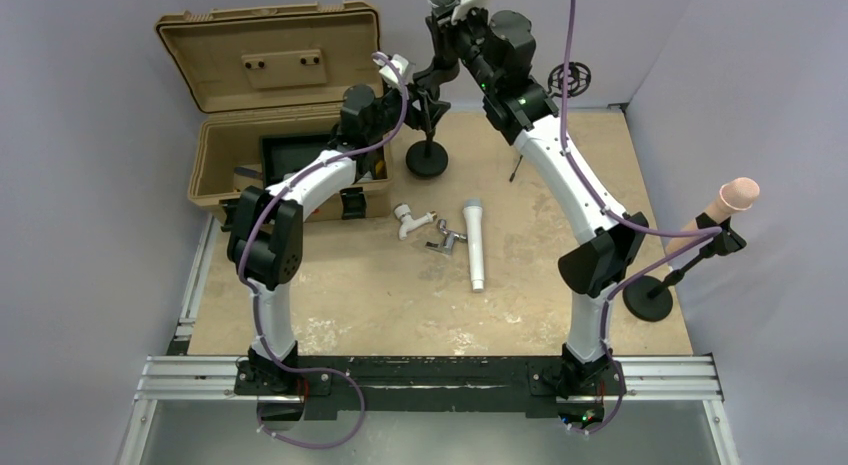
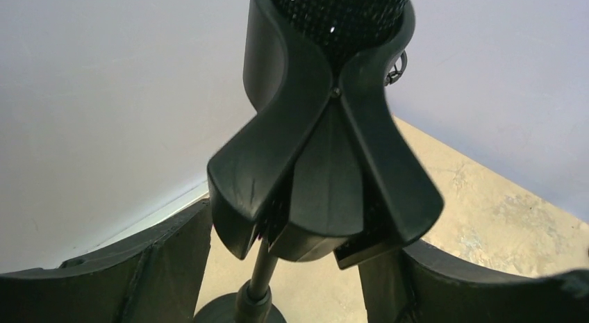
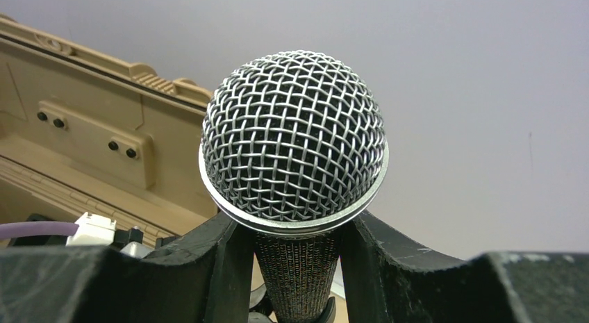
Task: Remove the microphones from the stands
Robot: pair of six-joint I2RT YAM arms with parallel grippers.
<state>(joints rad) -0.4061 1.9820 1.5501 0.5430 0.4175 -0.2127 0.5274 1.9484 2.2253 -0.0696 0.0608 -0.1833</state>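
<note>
White-shelled arms point(image 1: 300, 185) lean from the near edge of the desk point(image 1: 560, 315) toward the stand point(image 1: 427, 157). Its round base sits at the far middle, just right of the tan case point(image 1: 270, 95). The microphone point(image 3: 293, 139) stands upright at the stand's top, its dark body seated in the black clip point(image 2: 326, 149).

The left jaws are spread, one finger point(image 2: 139, 267) on either side of the clip's lower end; whether they touch it I cannot tell. The right jaws are clamped on the microphone's neck, directly under the steel-mesh head.

By its build the microphone looks rigid, weighty for its size and top-heavy. The mesh could dent, so the neck is the sound hold, and the flared collar above the jaws should stop a slip. The springy clip will likely resist, and the stand may tip unless steadied.

Only the right wrist view shows that grip. Only the left wrist view shows the body inside the clip. The top view places the base but barely catches the head.
</note>
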